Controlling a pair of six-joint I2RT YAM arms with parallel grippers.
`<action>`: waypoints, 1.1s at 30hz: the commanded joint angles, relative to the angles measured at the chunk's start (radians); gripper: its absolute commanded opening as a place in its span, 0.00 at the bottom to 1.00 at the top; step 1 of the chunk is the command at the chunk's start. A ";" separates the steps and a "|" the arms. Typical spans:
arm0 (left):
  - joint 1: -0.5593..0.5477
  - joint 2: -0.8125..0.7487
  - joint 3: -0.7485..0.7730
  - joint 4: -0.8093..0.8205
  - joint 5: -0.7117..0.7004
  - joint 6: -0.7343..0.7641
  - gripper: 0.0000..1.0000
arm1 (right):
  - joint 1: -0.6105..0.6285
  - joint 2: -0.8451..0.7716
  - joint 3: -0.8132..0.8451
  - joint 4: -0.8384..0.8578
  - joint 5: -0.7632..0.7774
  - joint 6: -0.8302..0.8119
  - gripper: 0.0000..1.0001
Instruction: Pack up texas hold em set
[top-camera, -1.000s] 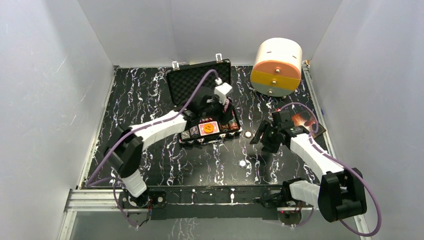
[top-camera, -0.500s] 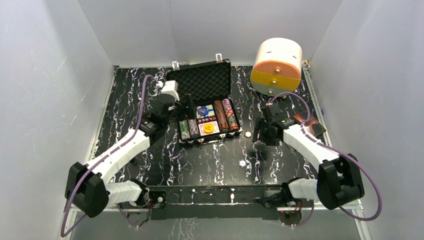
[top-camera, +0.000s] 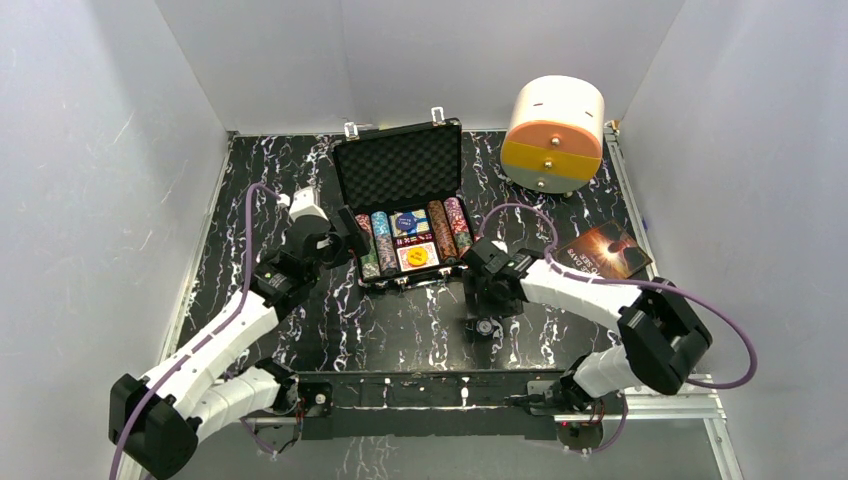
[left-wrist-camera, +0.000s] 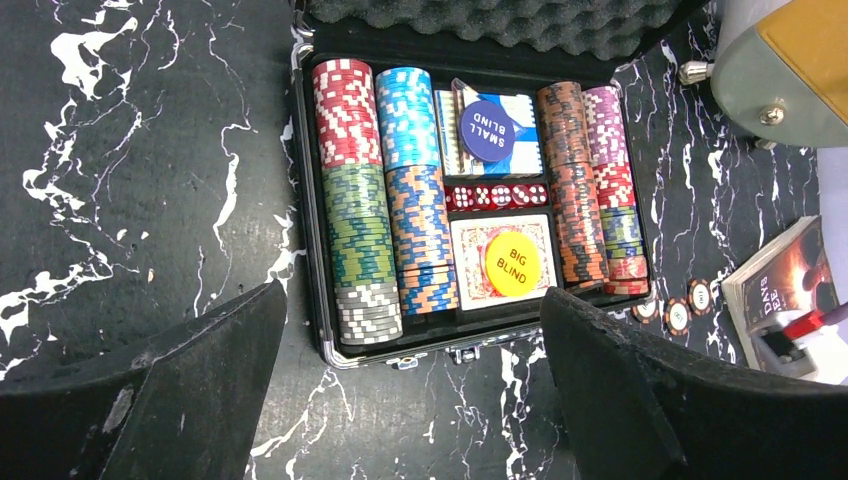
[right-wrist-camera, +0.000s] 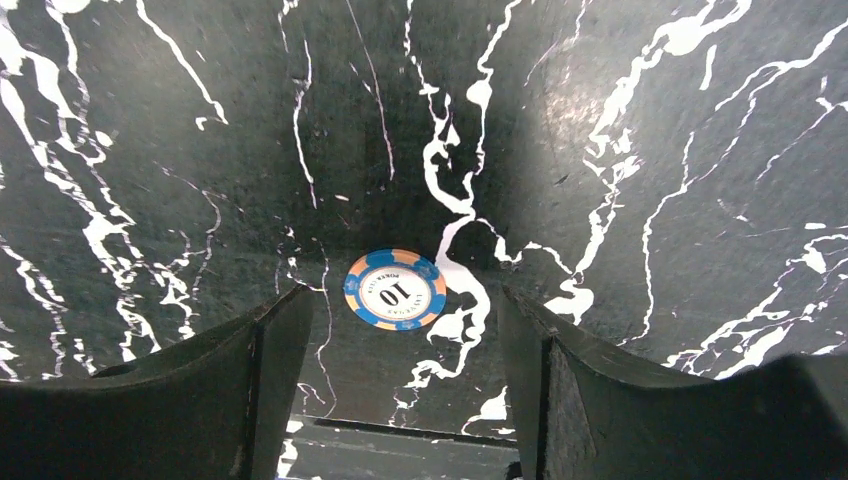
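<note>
The black briefcase (top-camera: 347, 167) lies open at the table's middle back, lid up. In the left wrist view the briefcase (left-wrist-camera: 310, 210) holds rows of striped poker chips (left-wrist-camera: 415, 210), red dice (left-wrist-camera: 497, 195), a red-backed card deck (left-wrist-camera: 470, 255) under a yellow disc (left-wrist-camera: 512, 262), and a blue disc (left-wrist-camera: 487, 130). Three loose chips (left-wrist-camera: 677, 315) lie by its right front corner. My left gripper (top-camera: 345, 235) is open and empty, just left of the case front (left-wrist-camera: 412, 385). My right gripper (top-camera: 484, 315) is open, straddling a lone blue-and-orange "10" chip (right-wrist-camera: 395, 290) on the table.
A white-and-orange cylindrical drawer box (top-camera: 553, 135) stands at the back right. A brown book (top-camera: 603, 250) lies right of the case, near the right rail. The table's front edge (right-wrist-camera: 400, 435) runs just in front of the right fingers.
My left arm has pulled out of the case and swung to its left side. My right gripper has moved left and forward, down over the lone chip.
</note>
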 joint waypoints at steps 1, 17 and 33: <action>0.000 -0.008 -0.011 0.002 -0.019 -0.038 0.98 | 0.038 0.038 0.037 -0.039 0.055 0.055 0.76; 0.000 0.024 -0.037 0.054 0.041 -0.045 0.98 | 0.088 0.156 0.078 -0.082 0.076 0.138 0.60; 0.000 0.037 -0.092 0.118 0.164 -0.090 0.98 | 0.087 0.104 -0.030 -0.006 0.026 0.185 0.51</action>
